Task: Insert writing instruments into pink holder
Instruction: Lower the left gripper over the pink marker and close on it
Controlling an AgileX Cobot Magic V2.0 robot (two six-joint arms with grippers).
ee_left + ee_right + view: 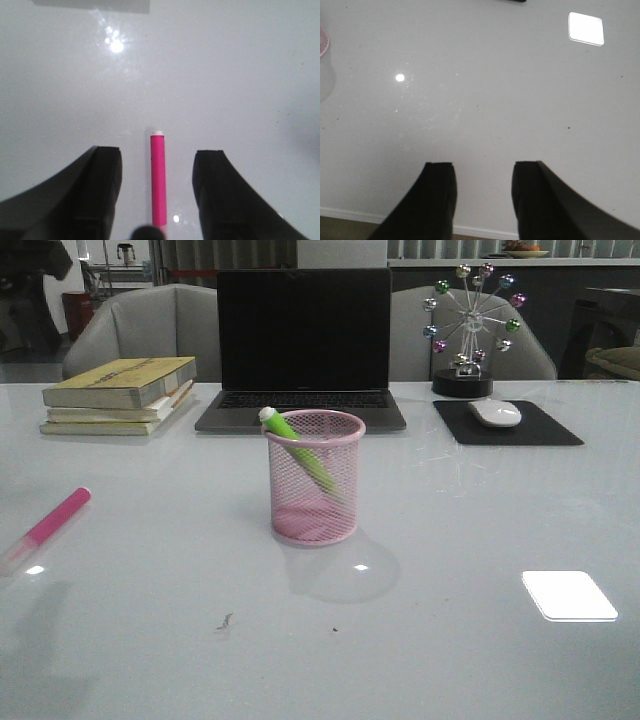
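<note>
Green marker already in pink holder, leaning; holder sits mid-surface. Pink marker lies flat nr the surface's left edge. My left hand hangs over it, fingers wide apart, holding nothing; marker runs lengthwise btwn them, touching neither. I'd drop straight down, close across the barrel mid-length, keep it level. Right hand spread open too, empty, over bare surface nr front edge.
</note>
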